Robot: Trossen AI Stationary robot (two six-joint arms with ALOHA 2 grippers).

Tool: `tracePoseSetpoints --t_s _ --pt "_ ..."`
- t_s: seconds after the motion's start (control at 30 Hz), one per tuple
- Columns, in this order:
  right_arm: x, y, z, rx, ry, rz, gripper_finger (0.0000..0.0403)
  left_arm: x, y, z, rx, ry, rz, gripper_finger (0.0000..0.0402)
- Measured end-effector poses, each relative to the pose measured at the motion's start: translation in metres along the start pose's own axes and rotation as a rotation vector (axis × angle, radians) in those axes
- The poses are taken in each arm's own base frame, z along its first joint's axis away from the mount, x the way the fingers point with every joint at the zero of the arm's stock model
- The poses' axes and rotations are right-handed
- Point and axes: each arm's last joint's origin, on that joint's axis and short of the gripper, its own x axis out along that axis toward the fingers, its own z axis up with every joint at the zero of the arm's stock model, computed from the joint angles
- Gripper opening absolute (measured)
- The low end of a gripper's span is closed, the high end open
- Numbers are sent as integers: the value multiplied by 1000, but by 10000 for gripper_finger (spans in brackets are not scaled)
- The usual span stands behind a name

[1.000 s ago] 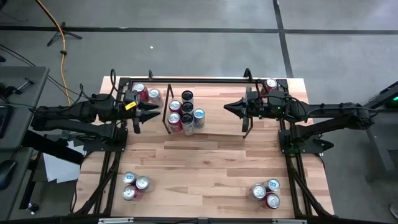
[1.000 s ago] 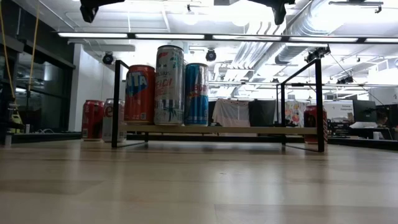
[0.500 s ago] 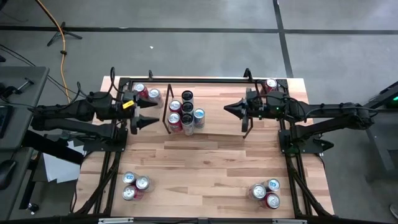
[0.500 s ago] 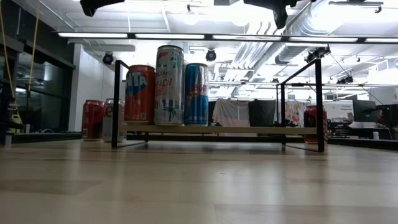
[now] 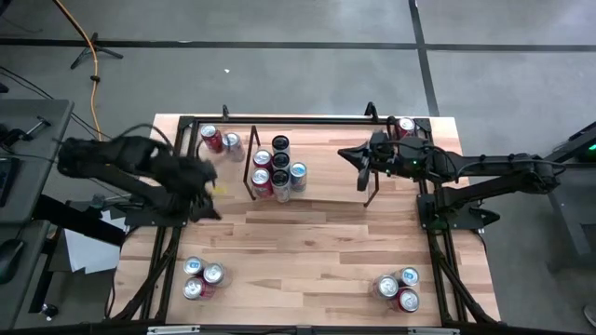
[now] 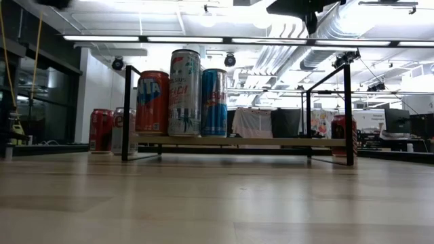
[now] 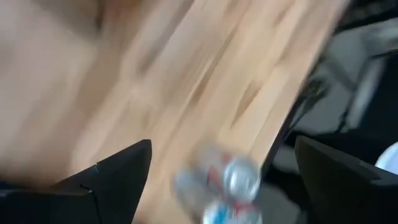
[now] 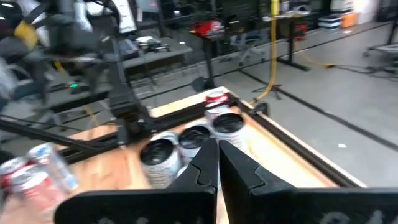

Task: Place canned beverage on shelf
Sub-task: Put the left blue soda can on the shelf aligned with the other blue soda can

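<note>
Six cans [image 5: 279, 167] on shelf [image 5: 368, 186] – low view shows three; left gripper [image 7: 217, 180] jaws spread, empty; right gripper [image 8: 217, 163] jaws pressed together – empty.

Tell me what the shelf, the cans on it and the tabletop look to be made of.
Shelf: thin black rods, probably painted metal, with a flat top of pale wood.
Cans on it: likely aluminium, glossy printed sides and silvery or black lids.
Tabletop: pale wood in joined strips, with visible grain and a smooth finish.
</note>
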Motion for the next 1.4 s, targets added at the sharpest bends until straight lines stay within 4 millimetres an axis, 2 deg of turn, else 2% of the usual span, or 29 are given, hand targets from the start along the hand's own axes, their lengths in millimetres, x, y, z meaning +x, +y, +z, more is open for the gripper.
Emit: tracePoseSetpoints --t_s 0.1,0.33,0.47,0.57,0.83,1.13,1.4 --pt "0 -2 -1 -9 4 -56 0 13 -15 -18 -123 129 89 349" --pt "-1 -5 -8 -37 68 -134 0 43 -60 -68 -357 200 193 349" --pt "-1 -7 -12 -50 97 -162 0 64 -77 -100 -431 267 311 349" --pt "-1 -8 -12 -57 103 -187 0 77 -86 -114 -434 263 350 349" --pt "0 -14 -11 -48 100 -220 0 95 -87 -118 -307 151 435 348" --pt "0 -15 -11 -13 96 -222 0 105 -90 -122 -188 181 469 348" --pt "0 -15 -11 -5 95 -222 0 108 -90 -121 -4 185 467 348"
